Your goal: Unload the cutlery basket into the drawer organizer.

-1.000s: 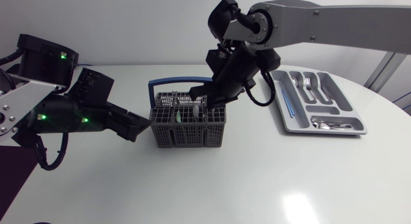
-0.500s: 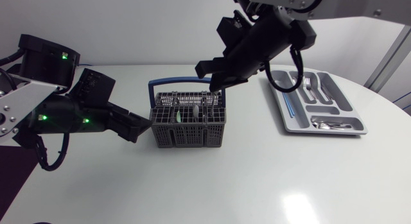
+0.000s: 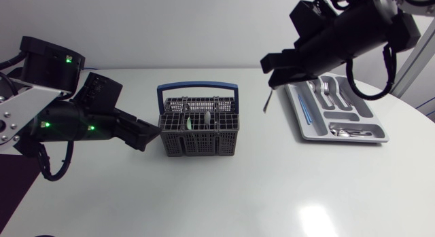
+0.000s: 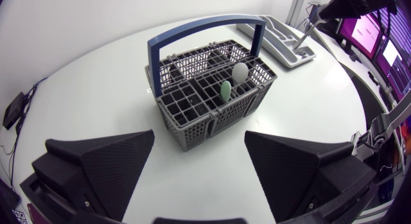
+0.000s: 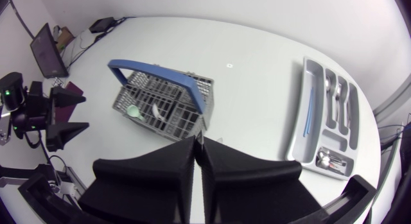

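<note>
Now, utensils (image 4: 239, 72) in basket (image 3: 198, 138), forks (image 3: 325, 87) in organizer (image 3: 343, 119), metal piece (image 3: 266, 101) in right hand (image 3: 271, 85).

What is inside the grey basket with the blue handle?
A green utensil and a white utensil stand in the basket; the grid walls hide their lower parts.

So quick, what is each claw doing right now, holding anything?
Left claw: open, holding nothing, next to the basket.
Right claw: closed on a thin piece of cutlery, which hangs above the table.
</note>
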Tool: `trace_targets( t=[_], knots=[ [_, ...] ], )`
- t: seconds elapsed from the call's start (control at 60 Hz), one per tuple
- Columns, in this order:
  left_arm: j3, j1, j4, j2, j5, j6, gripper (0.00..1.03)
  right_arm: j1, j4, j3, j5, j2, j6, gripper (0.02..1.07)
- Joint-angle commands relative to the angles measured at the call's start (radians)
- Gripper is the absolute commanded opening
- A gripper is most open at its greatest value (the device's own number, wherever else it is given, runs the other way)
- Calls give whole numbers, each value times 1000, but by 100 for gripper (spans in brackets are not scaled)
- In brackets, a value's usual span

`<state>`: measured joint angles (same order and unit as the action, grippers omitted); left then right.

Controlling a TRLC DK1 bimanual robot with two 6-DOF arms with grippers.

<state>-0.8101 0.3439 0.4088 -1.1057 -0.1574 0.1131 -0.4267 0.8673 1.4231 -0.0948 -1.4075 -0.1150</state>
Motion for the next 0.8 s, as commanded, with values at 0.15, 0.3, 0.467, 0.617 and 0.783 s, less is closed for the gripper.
trace_targets(
  t=[0.15, 0.3, 0.467, 0.617, 0.783],
  knots=[
    [23, 15, -8, 7, -5, -1, 99, 181, -65, -164, 141, 15, 121, 8],
    [25, 17, -8, 7, -4, -3, 99, 324, -215, -262, 257, -19, 215, 8],
    [22, 20, -10, 3, -4, -3, 99, 491, -347, -270, 291, -159, 305, 8],
    [20, 23, -10, 1, -2, -4, 99, 556, -472, -260, 389, -278, 357, 8],
    [20, 27, -11, 1, -2, -6, 99, 586, -574, -230, 475, -406, 397, 8]
  ],
)
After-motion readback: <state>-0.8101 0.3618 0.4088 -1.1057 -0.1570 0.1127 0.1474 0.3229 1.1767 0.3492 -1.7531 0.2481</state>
